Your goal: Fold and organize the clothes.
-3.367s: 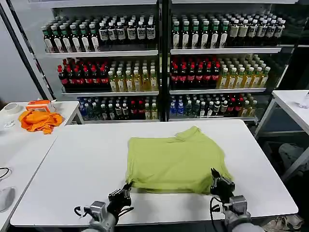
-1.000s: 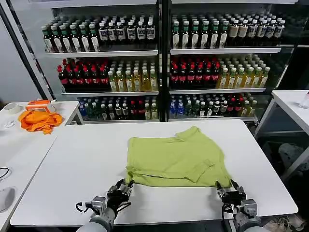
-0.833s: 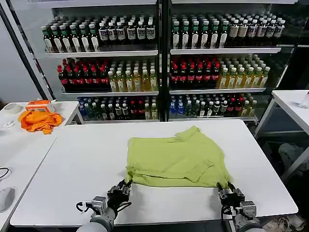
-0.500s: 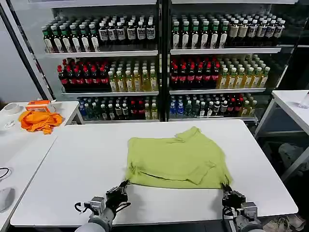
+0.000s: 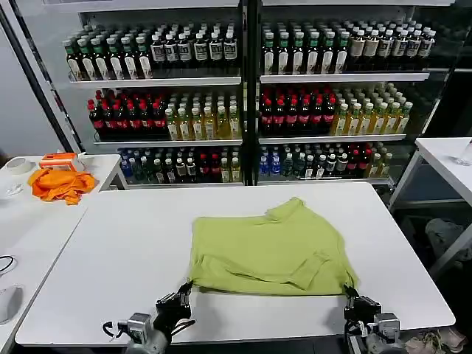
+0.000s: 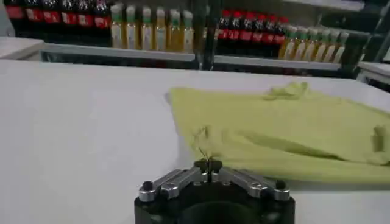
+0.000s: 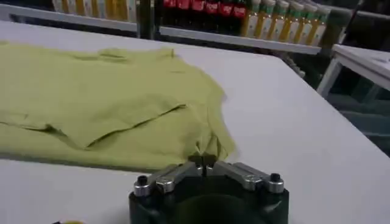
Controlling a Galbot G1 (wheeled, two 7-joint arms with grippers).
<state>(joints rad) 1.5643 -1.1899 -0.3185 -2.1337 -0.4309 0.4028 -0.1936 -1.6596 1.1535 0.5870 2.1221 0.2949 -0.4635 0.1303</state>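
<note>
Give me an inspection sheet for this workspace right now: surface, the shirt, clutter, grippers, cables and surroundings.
Surface: white table, bare around the shirt.
Job's things: yellow-green T-shirt, partly folded, lying flat mid-table with a wrinkled flap on top.
Clutter: nothing seen on the work table; orange cloth on the side table to the left.
Grippers: left gripper shut on the shirt's near left corner; right gripper shut on its near right corner; both at the table's near edge.
Cables: black cable looped by the left wrist; another on the side table's edge.
Surroundings: shelves of bottled drinks behind; another white table at the right.
</note>
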